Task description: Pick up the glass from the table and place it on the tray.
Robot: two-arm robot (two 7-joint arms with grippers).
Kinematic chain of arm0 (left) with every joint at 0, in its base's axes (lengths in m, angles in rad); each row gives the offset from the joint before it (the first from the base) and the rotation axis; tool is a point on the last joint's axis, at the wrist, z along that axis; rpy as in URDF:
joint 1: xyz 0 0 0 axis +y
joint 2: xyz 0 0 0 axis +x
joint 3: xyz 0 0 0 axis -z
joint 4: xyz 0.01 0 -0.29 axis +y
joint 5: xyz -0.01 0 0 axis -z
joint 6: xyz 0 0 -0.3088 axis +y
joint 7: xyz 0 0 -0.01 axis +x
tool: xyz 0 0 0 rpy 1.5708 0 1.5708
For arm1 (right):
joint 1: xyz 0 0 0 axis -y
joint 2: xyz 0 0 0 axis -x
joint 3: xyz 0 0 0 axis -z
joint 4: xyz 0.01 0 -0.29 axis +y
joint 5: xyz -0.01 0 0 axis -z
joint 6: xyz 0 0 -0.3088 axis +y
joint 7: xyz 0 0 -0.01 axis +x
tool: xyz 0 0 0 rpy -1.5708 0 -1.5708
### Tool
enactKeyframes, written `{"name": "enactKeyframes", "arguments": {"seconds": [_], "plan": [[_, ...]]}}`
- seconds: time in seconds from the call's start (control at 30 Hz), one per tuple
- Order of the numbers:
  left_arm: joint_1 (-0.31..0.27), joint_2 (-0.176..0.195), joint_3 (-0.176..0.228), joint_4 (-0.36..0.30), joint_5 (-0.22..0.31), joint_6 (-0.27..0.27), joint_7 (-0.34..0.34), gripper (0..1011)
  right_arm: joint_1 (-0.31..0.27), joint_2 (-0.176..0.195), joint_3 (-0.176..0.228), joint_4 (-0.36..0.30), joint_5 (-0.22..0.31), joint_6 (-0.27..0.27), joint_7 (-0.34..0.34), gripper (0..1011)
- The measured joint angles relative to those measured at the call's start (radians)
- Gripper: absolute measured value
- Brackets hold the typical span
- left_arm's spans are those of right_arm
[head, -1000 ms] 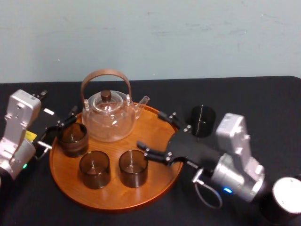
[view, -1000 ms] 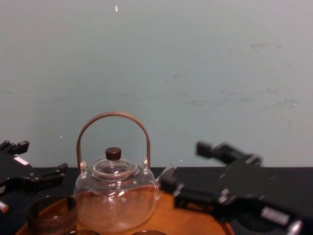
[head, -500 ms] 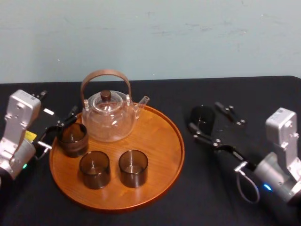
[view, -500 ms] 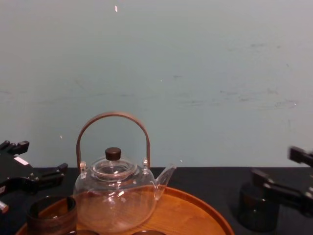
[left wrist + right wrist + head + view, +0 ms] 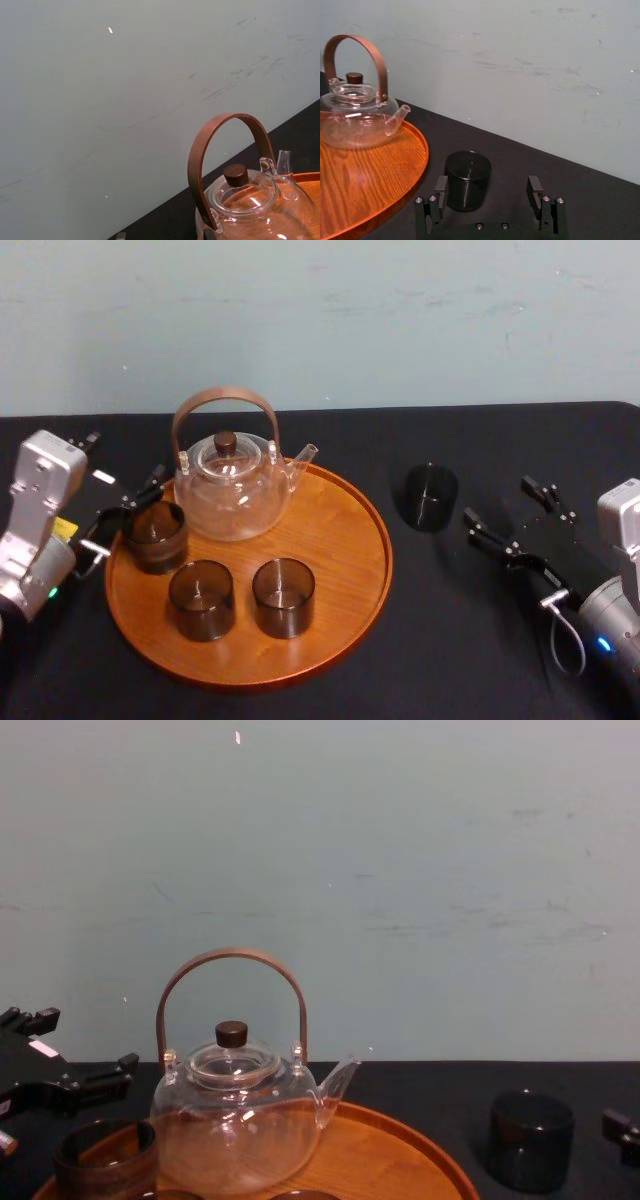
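the left gripper (image 5: pixel 125 515) sat at the tray's left edge, its fingers apart beside a dark cup (image 5: pixel 155 535). the round orange-brown tray (image 5: pixel 340 540) carried a glass teapot (image 5: pixel 230 490) and three such cups. right of it, clear of the rim, the glass (image 5: pixel 431 497) stood upright on the black table (image 5: pixel 440 640): short, cylindrical, smoky-dark. just right of it lay the right gripper (image 5: pixel 500 505), its fingers spread wide. a pale blue-green wall (image 5: pixel 400 320) rose behind.

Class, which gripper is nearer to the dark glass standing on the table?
Right. The right gripper sits just beside the glass, fingers open; the left gripper is across the tray, at its left edge.
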Motion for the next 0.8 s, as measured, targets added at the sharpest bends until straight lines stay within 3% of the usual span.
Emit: {"name": "enactKeyframes", "arguments": {"seconds": [0.4, 0.8], "plan": [[0.000, 0.000, 0.000, 0.000, 0.000, 0.000, 0.000, 1001, 0.042, -0.035, -0.002, 0.058, -0.008, 0.020, 0.044, 1002], [0.000, 0.000, 0.000, 0.000, 0.000, 0.000, 0.000, 1001, 0.151, -0.064, -0.043, 0.183, -0.002, 0.034, 0.103, 1002]]}}
